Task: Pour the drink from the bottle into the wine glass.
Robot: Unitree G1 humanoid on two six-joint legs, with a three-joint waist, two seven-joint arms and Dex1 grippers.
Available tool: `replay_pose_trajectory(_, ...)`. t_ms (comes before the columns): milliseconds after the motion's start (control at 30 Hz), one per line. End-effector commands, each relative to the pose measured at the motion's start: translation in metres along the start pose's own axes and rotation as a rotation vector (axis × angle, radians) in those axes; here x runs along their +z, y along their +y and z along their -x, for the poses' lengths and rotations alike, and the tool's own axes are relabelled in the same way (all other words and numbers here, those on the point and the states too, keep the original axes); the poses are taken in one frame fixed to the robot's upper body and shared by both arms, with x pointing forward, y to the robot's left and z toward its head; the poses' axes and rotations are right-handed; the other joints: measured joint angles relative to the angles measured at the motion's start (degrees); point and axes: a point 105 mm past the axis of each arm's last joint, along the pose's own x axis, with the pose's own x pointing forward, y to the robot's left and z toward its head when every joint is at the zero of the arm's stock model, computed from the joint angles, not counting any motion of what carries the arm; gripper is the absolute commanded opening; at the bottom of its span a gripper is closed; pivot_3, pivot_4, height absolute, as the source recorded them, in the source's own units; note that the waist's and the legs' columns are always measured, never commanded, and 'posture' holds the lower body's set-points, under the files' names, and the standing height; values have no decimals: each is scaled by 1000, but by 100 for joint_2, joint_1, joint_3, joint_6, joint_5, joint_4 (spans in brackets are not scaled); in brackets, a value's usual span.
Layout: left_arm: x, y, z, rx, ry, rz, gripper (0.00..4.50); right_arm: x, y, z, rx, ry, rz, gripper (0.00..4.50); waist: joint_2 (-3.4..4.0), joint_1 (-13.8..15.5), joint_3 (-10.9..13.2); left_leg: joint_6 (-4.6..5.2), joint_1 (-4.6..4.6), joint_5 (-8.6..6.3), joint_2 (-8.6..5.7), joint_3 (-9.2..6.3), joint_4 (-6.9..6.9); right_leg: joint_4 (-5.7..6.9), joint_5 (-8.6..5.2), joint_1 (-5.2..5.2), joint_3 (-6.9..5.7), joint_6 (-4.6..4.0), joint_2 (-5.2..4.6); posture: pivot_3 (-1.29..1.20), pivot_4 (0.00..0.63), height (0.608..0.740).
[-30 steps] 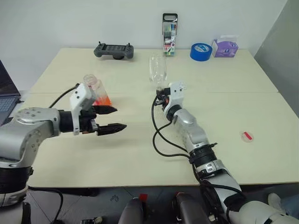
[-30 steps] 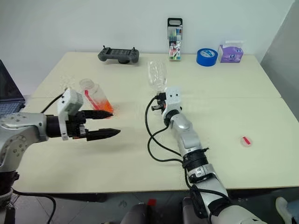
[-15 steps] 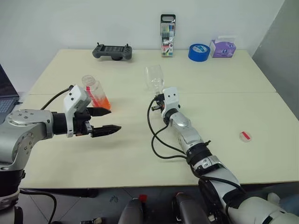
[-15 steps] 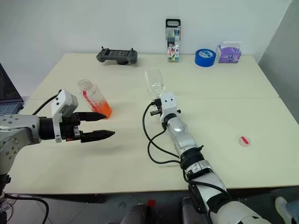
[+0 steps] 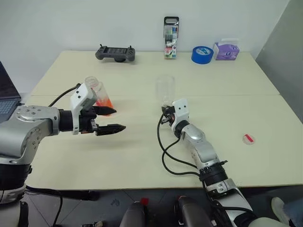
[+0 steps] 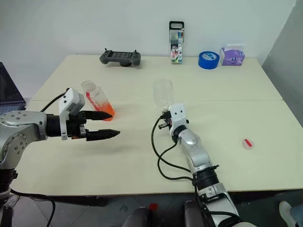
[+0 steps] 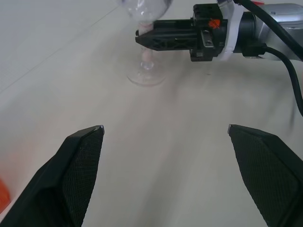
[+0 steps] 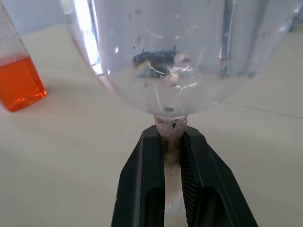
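Our right gripper pinches the stem of the wine glass to set it down upright at mid-table; our left gripper hangs spread and empty just before the bottle, uncapped, its drink low, likely ready to grasp it
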Motion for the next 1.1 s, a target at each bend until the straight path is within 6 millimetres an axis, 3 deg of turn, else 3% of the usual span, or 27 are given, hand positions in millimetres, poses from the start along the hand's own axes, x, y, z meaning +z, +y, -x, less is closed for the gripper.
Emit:
replay_pose_trajectory(33, 11, 0, 3, -9, -29, -40, 4500, -38, 5, 8, 52, 168, -20, 171, -2, 0, -1, 0, 11, 0, -1, 1, -6, -2, -3, 10, 1, -2, 0, 0, 150, 740)
replay_pose_trajectory(600, 10, 2, -1, -3, -41, -52, 4500, -35, 2, 1, 97, 223, -28, 171, -6, -15, -4, 0, 55, 0, 8, 5, -56, -2, -16, 20, 6, 9, 0, 0, 150, 740)
replay_pose_trajectory(1000, 7, 10, 0, 45, -55, -63, 4500, -31, 2, 0, 105, 230, -29, 4275, -3, -9, -1, -1, 34, 1, 4, 2, -56, -3, -7, 4, 2, -10, 0, 0, 150, 740)
replay_pose_trajectory(1033, 6, 12, 1, 56, -55, -65, 4500, -30, 3, 1, 111, 231, -28, 4483, -3, -10, -1, -1, 34, 1, 4, 2, -56, -3, -7, 5, 2, -10, 0, 0, 150, 740)
replay_pose_trajectory(1100, 3, 17, 1, 91, -58, -70, 4500, -28, 4, 4, 129, 232, -18, 4483, -3, -9, 0, -1, 33, 1, 3, 2, -56, -3, -7, 4, 2, -10, 0, 0, 150, 740)
